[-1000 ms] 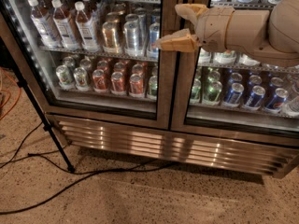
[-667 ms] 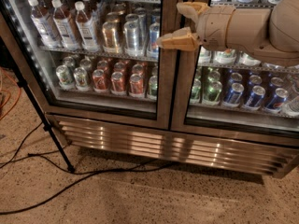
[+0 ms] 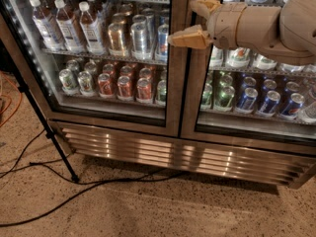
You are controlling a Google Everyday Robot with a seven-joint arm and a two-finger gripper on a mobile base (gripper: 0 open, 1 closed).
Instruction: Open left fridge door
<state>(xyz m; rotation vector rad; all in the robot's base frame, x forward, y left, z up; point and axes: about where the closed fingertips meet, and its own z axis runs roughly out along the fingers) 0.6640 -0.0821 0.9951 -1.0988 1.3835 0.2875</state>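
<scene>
Downward view of the lower half of the fridge [image 3: 173, 154], a brushed-steel drinks cooler with two glass doors and a louvred grille along its base.

On the left, the left fridge door [image 3: 172, 98]: clear glass in a wide steel frame, upright with its long axis vertical, glass face turned toward the camera, shut and flush with its twin. Strip of white LED dots [image 3: 30, 53] down its left edge, slanting in from the upper left corner of the view. Right-hand upright of its frame meeting the right door [image 3: 247, 137] along a dark seam at the middle.

Behind the left glass, an upper shelf of white-capped bottles [image 3: 64, 26] beside tall cans, and a lower shelf of green and red cans [image 3: 118, 83]. Behind the right glass, green and blue cans [image 3: 256, 98].

Reaching in from the upper right, a beige arm [image 3: 266, 26] ending in the gripper [image 3: 181, 21], held before the middle uprights at upper-shelf height and pointing left. Two tan fingers [image 3: 190, 37] spread well apart, one low and stretched across the left door's frame, the other higher; nothing between them. Contact with the steel impossible to tell.

Below, speckled floor [image 3: 148, 206] strewn with black cables [image 3: 74, 194]. Thin black stand leg [image 3: 47, 127] crossing in front of the left door's lower corner. Orange cable [image 3: 10, 100] at far left.
</scene>
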